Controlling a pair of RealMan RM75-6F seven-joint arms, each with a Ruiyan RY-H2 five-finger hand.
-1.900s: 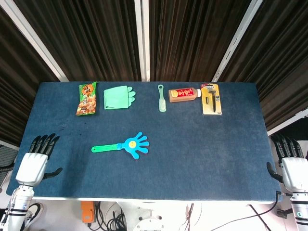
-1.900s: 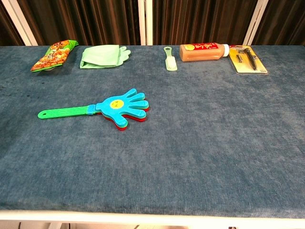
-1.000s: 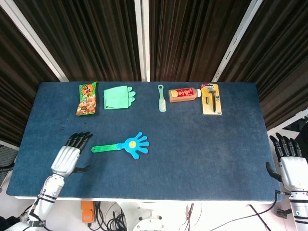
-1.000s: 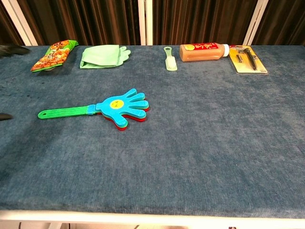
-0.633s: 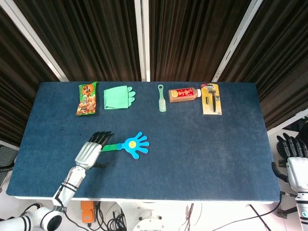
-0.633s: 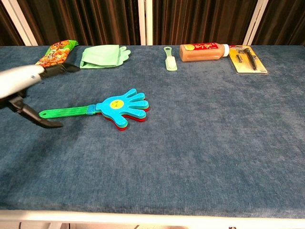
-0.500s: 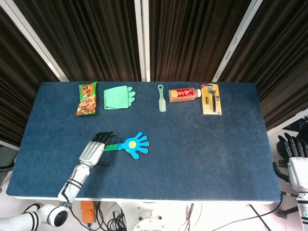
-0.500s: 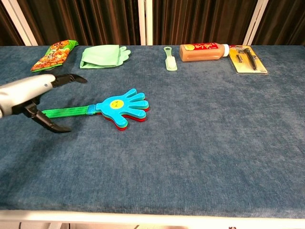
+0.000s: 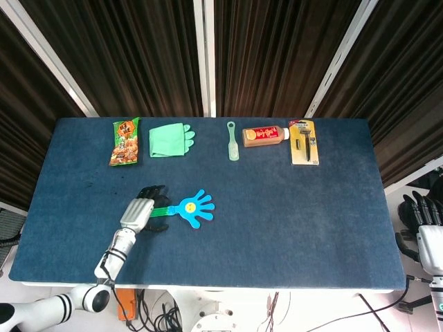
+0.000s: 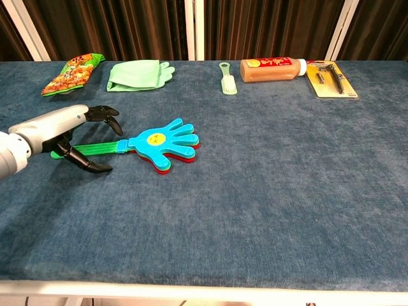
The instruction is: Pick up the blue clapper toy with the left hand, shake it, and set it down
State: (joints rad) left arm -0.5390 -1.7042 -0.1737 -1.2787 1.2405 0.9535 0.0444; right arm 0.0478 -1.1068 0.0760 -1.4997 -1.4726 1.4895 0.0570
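Observation:
The blue clapper toy [image 9: 192,207] lies flat on the blue table [image 9: 297,214], left of centre. It has a hand-shaped blue head with a yellow smiley, a red layer underneath and a green handle [image 10: 95,148] pointing left. My left hand [image 9: 142,208] hovers over that handle. In the chest view the left hand [image 10: 67,131] straddles the handle, fingers [image 10: 105,115] arched on the far side and thumb on the near side, not closed on it. My right hand [image 9: 423,225] hangs off the table's right edge, holding nothing, fingers extended.
Along the far edge lie a snack packet [image 9: 125,141], a green glove [image 9: 170,140], a small green brush [image 9: 232,140], a brown bottle [image 9: 264,135] on its side and a carded razor [image 9: 303,142]. Dark curtains stand behind the table.
My left hand travelled from the table's left edge rightward to the clapper's handle, and its fingers now curl over it. The clapper has not moved. The right hand drifted slightly outward.

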